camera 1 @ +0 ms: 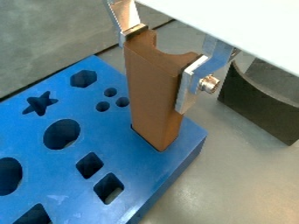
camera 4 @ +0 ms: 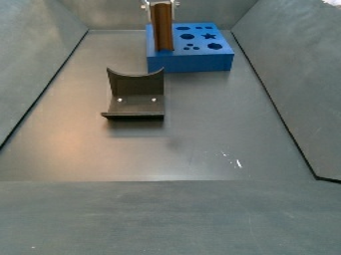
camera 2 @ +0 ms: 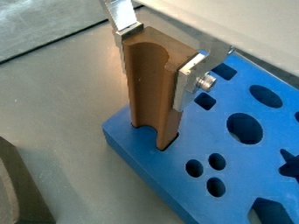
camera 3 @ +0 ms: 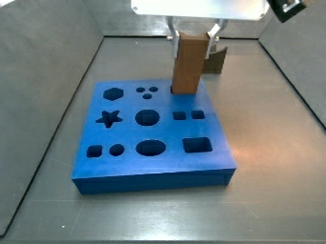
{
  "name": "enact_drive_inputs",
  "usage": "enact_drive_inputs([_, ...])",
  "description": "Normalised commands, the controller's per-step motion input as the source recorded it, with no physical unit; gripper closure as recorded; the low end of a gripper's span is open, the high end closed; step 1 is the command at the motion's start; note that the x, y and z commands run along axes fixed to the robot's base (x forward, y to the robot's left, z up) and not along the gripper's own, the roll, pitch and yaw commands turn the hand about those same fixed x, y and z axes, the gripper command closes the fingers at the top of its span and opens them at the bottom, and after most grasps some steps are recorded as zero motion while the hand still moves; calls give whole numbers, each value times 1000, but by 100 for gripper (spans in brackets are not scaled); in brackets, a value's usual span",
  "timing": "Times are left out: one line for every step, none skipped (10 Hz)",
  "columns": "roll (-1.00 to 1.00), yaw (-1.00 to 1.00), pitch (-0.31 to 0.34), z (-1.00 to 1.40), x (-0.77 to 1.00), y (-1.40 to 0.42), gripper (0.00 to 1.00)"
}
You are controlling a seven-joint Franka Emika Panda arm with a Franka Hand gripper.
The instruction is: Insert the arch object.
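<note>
The arch object (camera 1: pixel 152 96) is a tall brown block with a curved cut along one side. It stands upright with its lower end in a hole at a corner of the blue board (camera 1: pixel 70 175). It also shows in the wrist view (camera 2: pixel 149 87) and in both side views (camera 3: pixel 189 65) (camera 4: pixel 159 25). My gripper (camera 1: pixel 163 57) is shut on the block's upper part, one silver finger on each side. The gripper also shows in the wrist view (camera 2: pixel 156 54) and in a side view (camera 3: pixel 193 36).
The blue board (camera 3: pixel 152 162) has several cut-outs: star, hexagon, circles, ovals, squares. The dark fixture (camera 4: pixel 134 97) stands on the grey floor apart from the board (camera 4: pixel 200 55); it also shows beside the board in a wrist view (camera 1: pixel 263 101). Grey walls enclose the floor.
</note>
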Motion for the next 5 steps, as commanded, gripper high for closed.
enact_drive_inputs([31,-303,-13,-266,177,0,100])
enact_drive_inputs([16,-446,0,-231,197,9,100])
enact_drive_inputs([14,-486,0,-234,174,49,100])
enact_drive_inputs([0,-460,0,-220,134,46,100])
enact_drive_inputs([0,-120,-47,-220,0,26,100])
